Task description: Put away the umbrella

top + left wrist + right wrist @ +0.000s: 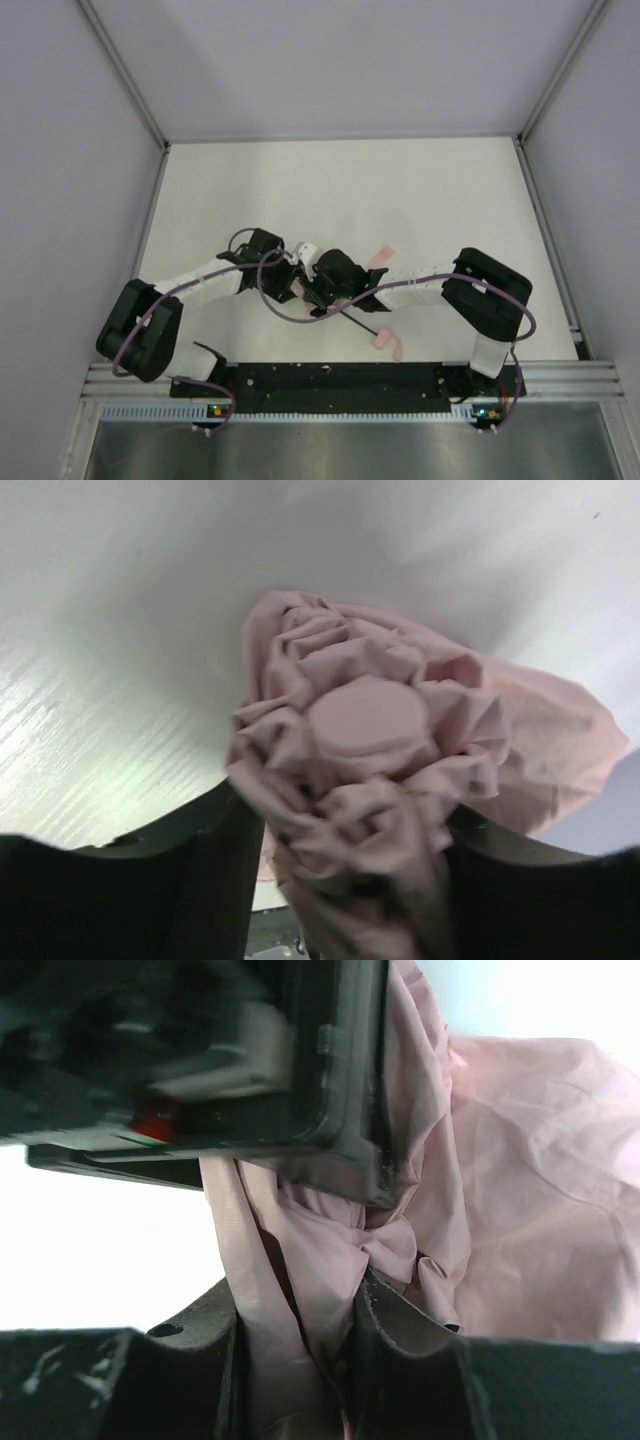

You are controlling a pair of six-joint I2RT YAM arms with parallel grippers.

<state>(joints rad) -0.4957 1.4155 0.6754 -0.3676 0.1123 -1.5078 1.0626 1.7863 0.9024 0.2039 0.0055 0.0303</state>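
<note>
The umbrella [379, 256] lies mid-table between both arms, with its pale pink fabric bunched. Its thin black shaft [352, 322] runs toward the near edge and ends at the small pink handle [383, 340]. In the left wrist view the crumpled canopy and its round pink cap [365, 720] fill the gap between the dark fingers [190, 880]. My left gripper [350, 830] is opening around that bundle. In the right wrist view my right gripper [295, 1310] pinches a fold of the pink fabric [520, 1190], just below the left gripper's black body [200, 1050].
Both gripper heads [310, 272] crowd together at the table's middle, with purple cables [275, 300] looping beside them. Grey walls with metal posts [150, 130] enclose the white table [340, 190] on three sides. A black rail [340, 378] runs along the near edge.
</note>
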